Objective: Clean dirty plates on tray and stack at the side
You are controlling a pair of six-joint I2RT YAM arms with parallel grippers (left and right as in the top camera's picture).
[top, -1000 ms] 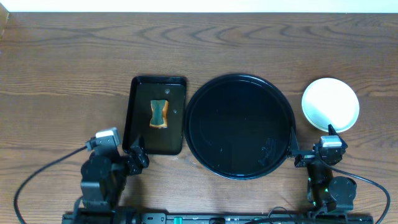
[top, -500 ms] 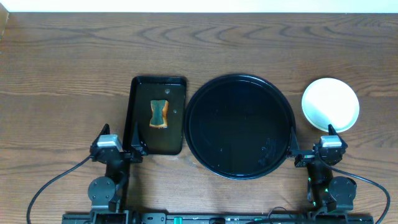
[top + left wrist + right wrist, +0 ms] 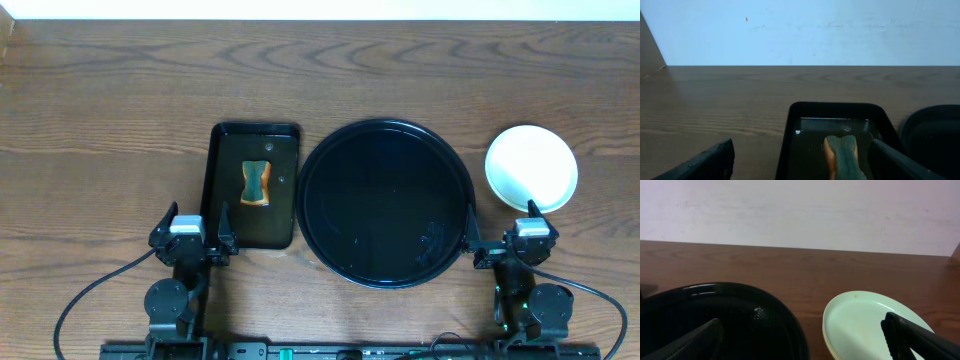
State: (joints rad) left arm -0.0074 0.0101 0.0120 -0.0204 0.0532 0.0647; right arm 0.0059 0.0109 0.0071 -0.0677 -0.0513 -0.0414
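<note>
Across the middle of the desk (image 3: 100,120), slightly toward the right edge, sits the round black tray (image 3: 386,203), the biggest thing on it. Its glossy floor holds no plate at all, only a few wet glints near the near rim. Just beside it, toward the left edge, lies the smaller rectangular tray (image 3: 228,225), with a film of liquid in it and a sponge (image 3: 256,183) lying near its centre.

Close to the right edge, apart from the round tray, the plates (image 3: 531,168) sit stacked. From the right wrist view the top one is pale mint with no smear I can make out, and a yellowish rim peeks out underneath; how many are in the stack cannot be counted.

Along the near edge both arms are tucked low. The left end effector (image 3: 195,222) is released, fingers spread wide with only the rectangular tray ahead of them. The right end effector (image 3: 500,225) is likewise released and grasping nothing, facing the gap between tray and stack.

Judging by this layout, wiping and stacking look finished, with little or nothing left.
</note>
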